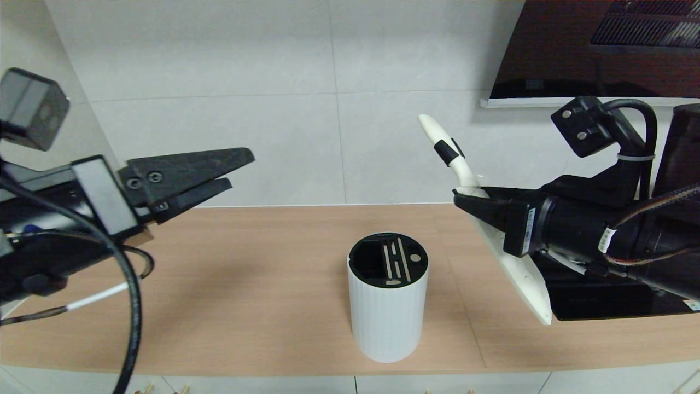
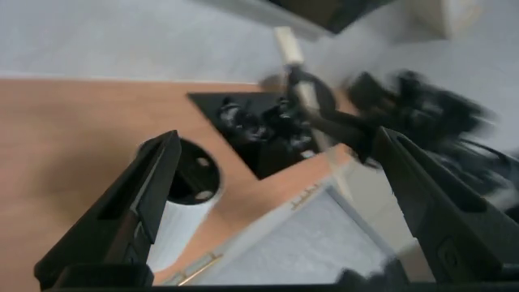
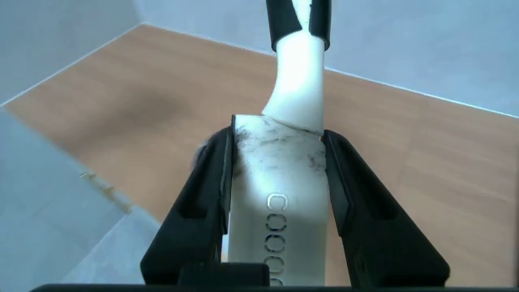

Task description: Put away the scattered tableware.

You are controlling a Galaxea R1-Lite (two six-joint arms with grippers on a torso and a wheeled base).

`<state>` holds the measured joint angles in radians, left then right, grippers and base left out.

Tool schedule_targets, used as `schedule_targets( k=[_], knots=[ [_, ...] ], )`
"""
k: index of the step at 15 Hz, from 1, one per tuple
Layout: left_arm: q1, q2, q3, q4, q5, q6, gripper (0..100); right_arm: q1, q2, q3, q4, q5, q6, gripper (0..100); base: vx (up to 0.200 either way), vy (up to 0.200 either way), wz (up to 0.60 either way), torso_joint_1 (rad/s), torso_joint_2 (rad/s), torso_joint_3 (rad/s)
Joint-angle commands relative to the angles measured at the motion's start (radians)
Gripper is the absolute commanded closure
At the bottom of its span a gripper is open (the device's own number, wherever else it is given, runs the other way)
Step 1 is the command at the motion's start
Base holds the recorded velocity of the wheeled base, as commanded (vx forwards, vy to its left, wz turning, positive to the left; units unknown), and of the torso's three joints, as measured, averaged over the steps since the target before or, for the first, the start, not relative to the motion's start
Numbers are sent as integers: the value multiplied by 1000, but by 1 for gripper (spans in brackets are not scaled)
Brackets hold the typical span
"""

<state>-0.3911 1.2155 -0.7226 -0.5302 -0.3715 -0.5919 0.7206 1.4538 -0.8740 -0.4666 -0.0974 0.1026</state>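
Observation:
A white ribbed utensil holder (image 1: pixel 387 312) with a black slotted top stands upright on the wooden counter (image 1: pixel 246 284), near its front edge. My right gripper (image 1: pixel 465 198) is up to the holder's right, shut on a white knife (image 1: pixel 519 273). The knife's handle, with a black band, points up toward the wall and its flat blade slants down toward the front. The right wrist view has the fingers (image 3: pixel 203 186) clamping the knife (image 3: pixel 296 73) at its neck. My left gripper (image 1: pixel 240 171) hangs open and empty, high to the holder's left. The left wrist view looks down on the holder (image 2: pixel 174 223).
A black cooktop (image 1: pixel 601 301) lies on the counter under my right arm. A dark range hood (image 1: pixel 601 49) hangs on the tiled wall at the upper right. The counter's front edge runs just before the holder.

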Motion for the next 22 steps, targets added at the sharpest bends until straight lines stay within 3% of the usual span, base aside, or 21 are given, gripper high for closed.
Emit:
schedule_targets(
  k=[1, 3, 5, 8, 10, 14, 17, 22],
  knots=[
    [-74, 122, -37, -10, 17, -26, 0, 39, 34, -14, -3, -2, 3, 100, 0, 0, 0, 0, 0, 0],
    [-158, 180, -64, -10, 25, -75, 0, 49, 72, -20, -9, -8, 40, 100, 0, 0, 0, 0, 0, 0],
    [-206, 206, -55, -16, 23, -135, 0, 75, 86, -20, -10, -8, 59, 100, 0, 0, 0, 0, 0, 0],
    [-213, 251, -51, -97, 25, -193, 0, 125, 102, -13, -10, -39, 59, 100, 0, 0, 0, 0, 0, 0],
    [-236, 283, -48, -102, 32, -193, 0, 157, 131, -13, -10, -91, 57, 100, 0, 0, 0, 0, 0, 0],
    [-279, 360, -67, -122, 135, -190, 0, 214, 165, -10, -63, -127, 59, 100, 0, 0, 0, 0, 0, 0],
    [-279, 368, -66, -157, 144, -190, 0, 233, 203, 6, -145, -131, 59, 100, 0, 0, 0, 0, 0, 0],
    [-279, 383, -66, -182, 169, -190, 0, 272, 214, 18, -152, -128, 63, 100, 0, 0, 0, 0, 0, 0]
  ],
)
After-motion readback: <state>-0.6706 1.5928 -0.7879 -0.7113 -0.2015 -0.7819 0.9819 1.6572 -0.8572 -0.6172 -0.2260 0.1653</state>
